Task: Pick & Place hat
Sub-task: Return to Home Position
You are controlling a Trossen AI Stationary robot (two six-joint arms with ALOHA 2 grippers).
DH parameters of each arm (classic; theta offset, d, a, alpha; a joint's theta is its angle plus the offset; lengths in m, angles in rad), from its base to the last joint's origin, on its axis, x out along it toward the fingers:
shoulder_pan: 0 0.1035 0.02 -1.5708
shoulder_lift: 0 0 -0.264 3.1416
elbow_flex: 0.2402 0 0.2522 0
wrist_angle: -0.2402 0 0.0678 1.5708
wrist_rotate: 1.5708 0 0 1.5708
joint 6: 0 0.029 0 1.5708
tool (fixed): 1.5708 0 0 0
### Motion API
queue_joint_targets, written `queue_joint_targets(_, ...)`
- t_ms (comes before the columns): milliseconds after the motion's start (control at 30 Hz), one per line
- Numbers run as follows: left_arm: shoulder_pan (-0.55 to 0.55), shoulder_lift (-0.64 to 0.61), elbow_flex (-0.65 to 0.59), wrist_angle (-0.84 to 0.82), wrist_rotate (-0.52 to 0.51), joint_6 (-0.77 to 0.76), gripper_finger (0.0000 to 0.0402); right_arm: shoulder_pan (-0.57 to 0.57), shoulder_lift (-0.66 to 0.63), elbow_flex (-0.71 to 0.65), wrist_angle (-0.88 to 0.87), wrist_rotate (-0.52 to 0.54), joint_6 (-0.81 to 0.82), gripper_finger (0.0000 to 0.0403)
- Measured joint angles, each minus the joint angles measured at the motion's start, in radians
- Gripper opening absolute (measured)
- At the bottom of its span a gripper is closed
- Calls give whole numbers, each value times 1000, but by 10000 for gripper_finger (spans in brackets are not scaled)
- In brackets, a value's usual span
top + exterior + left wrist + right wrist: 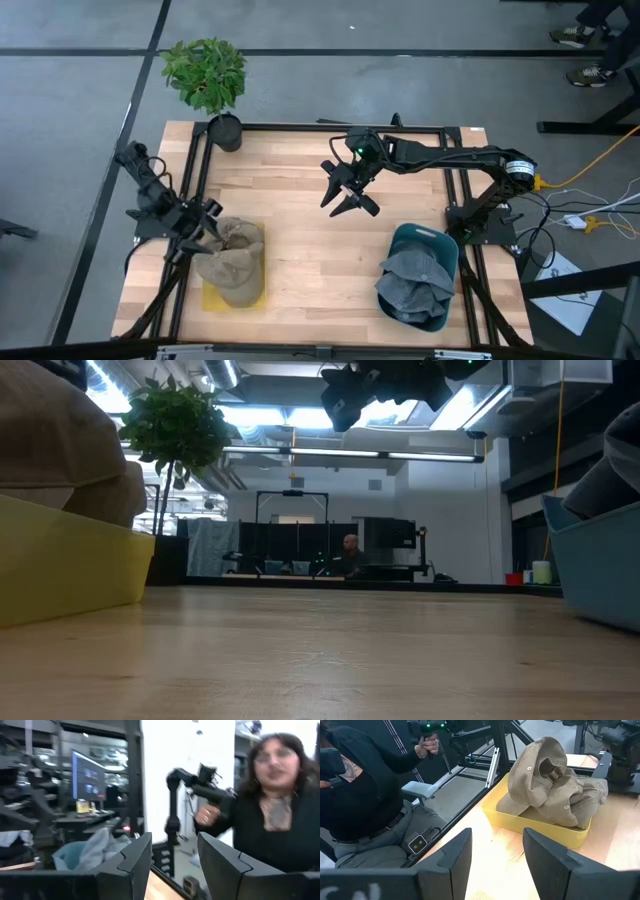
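Wooden counter (320, 250) inside a black frame, a potted plant (207, 75) at its far left corner, and both bins are loaded. Over on the left side the yellow bin (215, 297) sits with the brown caps (235, 262) heaped in it, crumpled and spilling above the rim. Across on the right, the blue bin (425, 240) carries the blue cap (412, 282), which bulges out over the left edge.

Now the arms. The right claw (347, 203) hangs in the air above the middle of the counter, well apart from both bins, its fingers partly open and nothing between them. Its wrist view looks past those empty fingers straight at the yellow bin and the pile of brown caps.

The left claw (175, 845) is at the left side, right beside the brown caps, pointing level across the counter towards the blue bin. Its two fingers stand clearly apart too, gripping nothing.

Beyond the counter's edge a person (365, 805) in dark clothes sits, one hand up around a dark handle (427, 727)
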Motion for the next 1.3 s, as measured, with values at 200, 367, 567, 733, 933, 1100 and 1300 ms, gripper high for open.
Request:
queue_joint_targets(200, 108, 1, -47, 53, 62, -38, 155, 0, 0, 0, -2, -1, 0, 174)
queue_joint_targets(367, 234, 0, -47, 61, 79, -47, 155, 0, 0, 0, -8, 0, 0, 174)
queue_joint_targets(567, 408, 0, -47, -16, 80, -81, 155, 0, 0, 0, -8, 0, 0, 174)
queue_joint_targets(733, 548, 0, -47, -57, 108, -105, 155, 0, 0, 0, -7, 0, 0, 174)
queue_joint_targets(933, 720, 0, -47, -116, 187, -130, 155, 0, 0, 0, -1, 0, 3, 174)
queue_joint_targets(1100, 850, 0, -47, -228, 323, -164, 155, 0, 0, 0, 3, 0, 2, 174)
queue_joint_targets(1300, 899, 23, -47, -225, 350, -62, 155, 3, 0, 0, 7, 56, 15, 174)
